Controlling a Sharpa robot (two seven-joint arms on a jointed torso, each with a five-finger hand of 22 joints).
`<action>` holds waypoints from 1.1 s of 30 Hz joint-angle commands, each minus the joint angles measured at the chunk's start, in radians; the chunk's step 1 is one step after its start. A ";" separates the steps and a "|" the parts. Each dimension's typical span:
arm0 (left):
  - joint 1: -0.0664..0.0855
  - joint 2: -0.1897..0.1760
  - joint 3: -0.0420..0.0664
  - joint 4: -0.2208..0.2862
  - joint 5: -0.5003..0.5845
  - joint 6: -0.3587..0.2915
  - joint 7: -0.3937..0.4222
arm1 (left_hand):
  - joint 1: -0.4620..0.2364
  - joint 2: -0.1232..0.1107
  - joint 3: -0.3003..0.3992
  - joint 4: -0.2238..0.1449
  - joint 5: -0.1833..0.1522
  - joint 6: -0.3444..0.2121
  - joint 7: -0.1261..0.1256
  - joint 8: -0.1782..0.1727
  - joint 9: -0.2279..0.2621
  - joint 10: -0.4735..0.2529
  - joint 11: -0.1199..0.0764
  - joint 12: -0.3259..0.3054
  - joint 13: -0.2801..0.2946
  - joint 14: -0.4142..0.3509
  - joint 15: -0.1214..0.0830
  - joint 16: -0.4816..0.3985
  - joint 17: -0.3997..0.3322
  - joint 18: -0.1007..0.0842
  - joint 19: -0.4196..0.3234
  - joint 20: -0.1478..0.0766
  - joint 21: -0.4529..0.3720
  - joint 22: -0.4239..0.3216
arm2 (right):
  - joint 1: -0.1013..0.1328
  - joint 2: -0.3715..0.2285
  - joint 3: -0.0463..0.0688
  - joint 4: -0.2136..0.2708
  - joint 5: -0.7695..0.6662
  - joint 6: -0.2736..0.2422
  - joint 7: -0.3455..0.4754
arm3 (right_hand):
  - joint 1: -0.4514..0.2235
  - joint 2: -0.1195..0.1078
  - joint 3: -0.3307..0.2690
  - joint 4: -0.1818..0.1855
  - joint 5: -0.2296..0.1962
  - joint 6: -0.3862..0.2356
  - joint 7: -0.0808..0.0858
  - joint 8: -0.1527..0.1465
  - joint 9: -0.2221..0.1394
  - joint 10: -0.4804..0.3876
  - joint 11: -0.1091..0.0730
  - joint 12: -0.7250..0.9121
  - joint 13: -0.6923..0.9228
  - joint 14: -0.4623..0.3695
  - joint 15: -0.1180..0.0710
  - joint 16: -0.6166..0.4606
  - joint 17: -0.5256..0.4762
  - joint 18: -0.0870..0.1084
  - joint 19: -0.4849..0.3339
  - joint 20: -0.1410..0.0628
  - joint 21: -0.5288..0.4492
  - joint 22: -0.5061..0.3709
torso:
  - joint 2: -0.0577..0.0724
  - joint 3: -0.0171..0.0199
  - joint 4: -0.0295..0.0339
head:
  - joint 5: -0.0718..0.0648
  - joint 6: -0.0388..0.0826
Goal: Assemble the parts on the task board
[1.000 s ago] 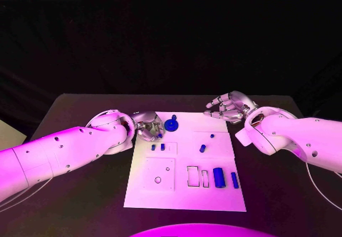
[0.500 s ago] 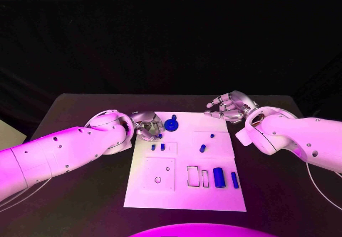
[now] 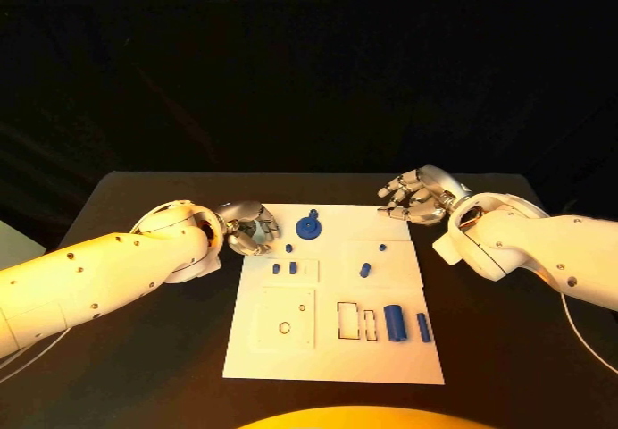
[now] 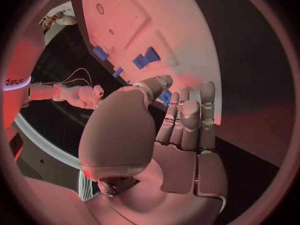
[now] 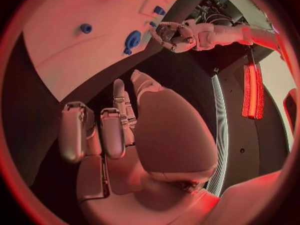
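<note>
left hand [image 3: 251, 234]: at the task board's left edge near the far corner, fingers curled in, nothing seen in them; just left of the round part, not touching it.
right hand [image 3: 419, 197]: over the black table [image 3: 142, 192] just past the board's far right corner, fingers curled loosely (nothing visible in its grasp).
task board [image 3: 338, 295]: white plate, middle of the table, lengthwise away from the robot.
round part [image 3: 309, 225]: blue, on the board near the far edge, left of centre.
small parts: two short blue pieces [image 3: 285, 267] side by side in the left recessed panel; another blue peg [image 3: 366, 268] to their right.
long parts: two blue bars [image 3: 396, 323] lying parallel near the board's right edge, beside empty rectangular slots [image 3: 349, 320].
</note>
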 commanded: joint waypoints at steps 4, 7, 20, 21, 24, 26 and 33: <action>0.001 -0.044 0.009 0.015 0.260 -0.077 0.065 | 0.011 0.017 0.018 -0.009 0.006 0.049 0.037 0.024 0.005 0.036 -0.012 0.028 0.004 -0.015 -0.008 -0.007 -0.029 0.017 -0.007 -0.001 0.005 0.001 | -0.011 -0.003 -0.003 0.005 -0.377 0.153 -0.048 | 0.017 -0.033 0.086 -0.003 -0.038 0.046 -0.005 -0.005 -0.003 0.038 0.001 -0.105 -0.111 0.043 0.000 0.001 0.037 0.014 0.022 -0.002 -0.008 0.151 | -0.001 -0.0005 -0.0004 | -0.011 0.006; 0.001 -0.066 0.011 0.024 0.447 -0.126 0.140 | 0.007 0.022 0.017 -0.009 0.005 0.072 0.045 0.041 0.008 0.071 -0.016 0.060 0.013 -0.044 -0.012 -0.030 -0.096 0.016 -0.012 -0.007 0.001 -0.002 | -0.022 -0.002 -0.004 0.010 -0.500 0.179 -0.070 | 0.010 -0.046 0.105 -0.004 -0.046 0.052 -0.011 -0.007 -0.002 0.052 -0.002 -0.126 -0.137 0.045 -0.002 0.003 0.039 0.013 0.025 -0.004 -0.004 0.153 | 0.001 -0.0007 -0.0002 | -0.017 0.008; 0.001 -0.148 0.013 0.084 1.000 -0.150 0.398 | 0.005 0.036 0.002 -0.023 0.004 0.066 0.053 0.056 0.004 0.044 -0.011 0.092 0.011 -0.198 -0.011 -0.209 -0.360 0.015 -0.055 -0.009 -0.070 -0.048 | -0.050 -0.001 -0.004 0.039 -0.767 0.248 -0.170 | -0.037 -0.069 0.075 -0.006 -0.088 0.066 -0.017 -0.013 0.001 0.040 0.000 -0.179 -0.192 0.047 0.001 0.002 0.037 0.015 0.025 -0.007 -0.015 0.150 | 0.000 -0.0027 0.0012 | -0.039 0.003; 0.001 -0.152 0.013 0.088 1.014 -0.148 0.405 | 0.005 0.036 0.002 -0.024 0.004 0.066 0.053 0.056 0.004 0.044 -0.011 0.092 0.011 -0.199 -0.011 -0.211 -0.361 0.015 -0.056 -0.009 -0.071 -0.049 | -0.051 0.000 -0.004 0.041 -0.772 0.252 -0.173 | -0.038 -0.069 0.070 -0.006 -0.090 0.067 -0.017 -0.014 0.001 0.038 0.001 -0.181 -0.194 0.047 0.001 0.001 0.035 0.015 0.025 -0.007 -0.016 0.149 | 0.000 -0.0025 0.0017 | -0.040 0.003; 0.000 -0.160 0.013 0.095 1.038 -0.142 0.418 | 0.006 0.038 0.001 -0.026 0.004 0.066 0.053 0.057 0.004 0.043 -0.010 0.093 0.011 -0.201 -0.011 -0.215 -0.363 0.015 -0.057 -0.009 -0.073 -0.050 | -0.058 0.002 -0.004 0.045 -0.782 0.260 -0.179 | -0.042 -0.069 0.057 -0.006 -0.092 0.067 -0.015 -0.016 0.001 0.036 0.002 -0.185 -0.200 0.046 0.002 0.000 0.034 0.015 0.024 -0.007 -0.018 0.149 | -0.001 -0.0026 0.0016 | -0.040 0.002; 0.000 -0.164 0.013 0.098 1.047 -0.139 0.424 | 0.007 0.039 0.001 -0.026 0.004 0.066 0.053 0.057 0.004 0.043 -0.010 0.094 0.011 -0.202 -0.011 -0.216 -0.364 0.015 -0.058 -0.009 -0.074 -0.050 | -0.063 0.004 -0.004 0.046 -0.787 0.263 -0.182 | -0.043 -0.069 0.053 -0.005 -0.091 0.067 -0.015 -0.017 0.001 0.036 0.002 -0.185 -0.201 0.046 0.002 0.000 0.034 0.015 0.024 -0.007 -0.019 0.148 | 0.000 -0.0022 0.0011 | -0.038 0.002; 0.000 -0.172 0.013 0.105 1.061 -0.135 0.432 | 0.008 0.042 0.001 -0.027 0.004 0.067 0.053 0.057 0.004 0.044 -0.010 0.095 0.010 -0.203 -0.011 -0.218 -0.366 0.015 -0.059 -0.009 -0.075 -0.051 | -0.075 0.017 -0.004 0.040 -0.794 0.264 -0.192 | -0.032 -0.059 0.053 -0.005 -0.071 0.079 -0.017 -0.016 0.003 0.046 0.001 -0.188 -0.211 0.049 0.002 0.004 0.038 0.013 0.029 -0.008 -0.007 0.154 | 0.000 -0.0008 0.0011 | -0.036 0.002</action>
